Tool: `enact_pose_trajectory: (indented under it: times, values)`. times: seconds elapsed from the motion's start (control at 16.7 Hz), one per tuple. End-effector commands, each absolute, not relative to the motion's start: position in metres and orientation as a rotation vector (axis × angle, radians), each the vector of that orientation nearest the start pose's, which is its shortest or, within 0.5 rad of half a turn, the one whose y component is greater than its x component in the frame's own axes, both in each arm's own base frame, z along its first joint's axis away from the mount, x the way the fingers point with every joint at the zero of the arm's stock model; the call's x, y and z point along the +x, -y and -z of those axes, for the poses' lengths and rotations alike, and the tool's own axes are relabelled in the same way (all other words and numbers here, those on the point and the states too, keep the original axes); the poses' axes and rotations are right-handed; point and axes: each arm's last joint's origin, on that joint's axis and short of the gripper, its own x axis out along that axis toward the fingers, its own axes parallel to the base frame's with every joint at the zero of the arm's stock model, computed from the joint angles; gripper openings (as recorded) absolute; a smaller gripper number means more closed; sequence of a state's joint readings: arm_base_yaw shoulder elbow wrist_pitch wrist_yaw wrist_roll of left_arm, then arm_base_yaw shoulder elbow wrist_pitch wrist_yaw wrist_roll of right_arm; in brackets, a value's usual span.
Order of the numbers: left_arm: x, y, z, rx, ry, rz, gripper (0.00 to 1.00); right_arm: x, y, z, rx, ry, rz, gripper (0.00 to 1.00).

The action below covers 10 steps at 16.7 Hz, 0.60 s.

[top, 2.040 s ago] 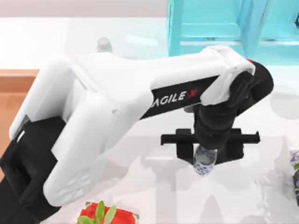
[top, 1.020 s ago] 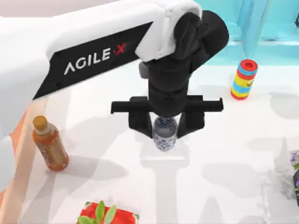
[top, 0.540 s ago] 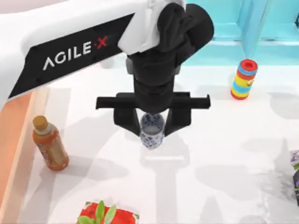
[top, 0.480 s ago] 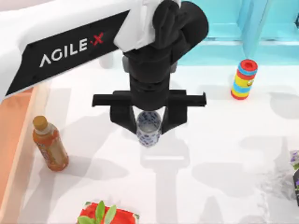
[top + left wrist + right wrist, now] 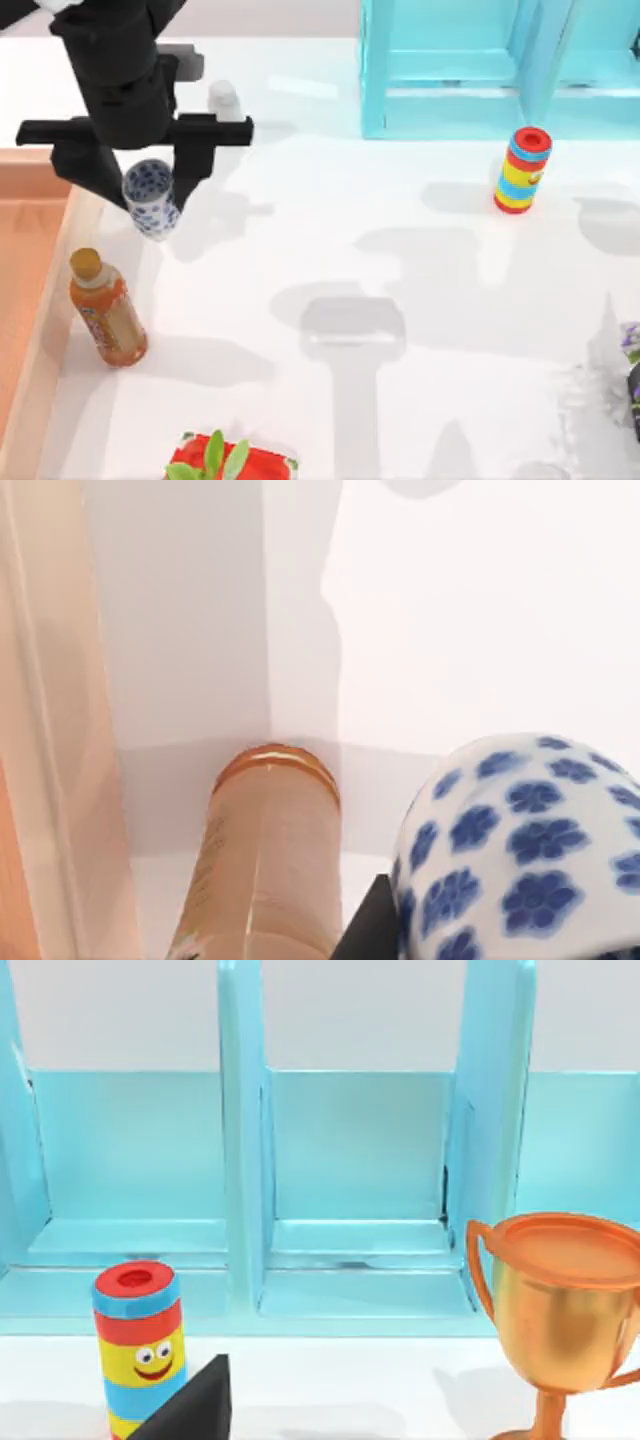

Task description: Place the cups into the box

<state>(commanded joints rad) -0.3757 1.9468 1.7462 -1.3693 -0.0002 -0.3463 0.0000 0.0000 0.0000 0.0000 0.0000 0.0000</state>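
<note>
A turquoise shelf unit (image 5: 350, 1160) is seen standing at the far side of the white table (image 5: 350, 1400), its front divided by upright panels into open compartments with a pale wall visible above them. Nearer than the shelf unit, a striped cylinder (image 5: 138, 1345) is stood upright on the table; bands of red, blue and yellow are shown on it, with a smiling face drawn on the yellow band and a red top. Well apart from it, a shiny orange-gold trophy cup (image 5: 570, 1320) with curved handles is stood on the table. A dark, pointed part of the right pincer (image 5: 190, 1405) is seen just in front of the cylinder's base.
</note>
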Motion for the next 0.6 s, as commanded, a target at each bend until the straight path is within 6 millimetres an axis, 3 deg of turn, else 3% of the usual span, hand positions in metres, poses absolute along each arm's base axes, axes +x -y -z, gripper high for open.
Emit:
enact_pose_trajectory:
  times: [0.24,0.42,0.6]
  values:
    - [0.358,0.075,-0.266,0.017,-1.560,0.017,0.00,0.106,0.001,-0.160,0.000,0.000,0.000,1.00]
    - [0.358,0.010,-0.267,0.018,-1.583,0.015,0.00,0.106,0.001,-0.160,0.000,0.000,0.000,1.00]
    - [0.345,-0.056,-0.273,0.015,-1.584,0.017,0.00,0.106,0.001,-0.160,0.000,0.000,0.000,1.00]
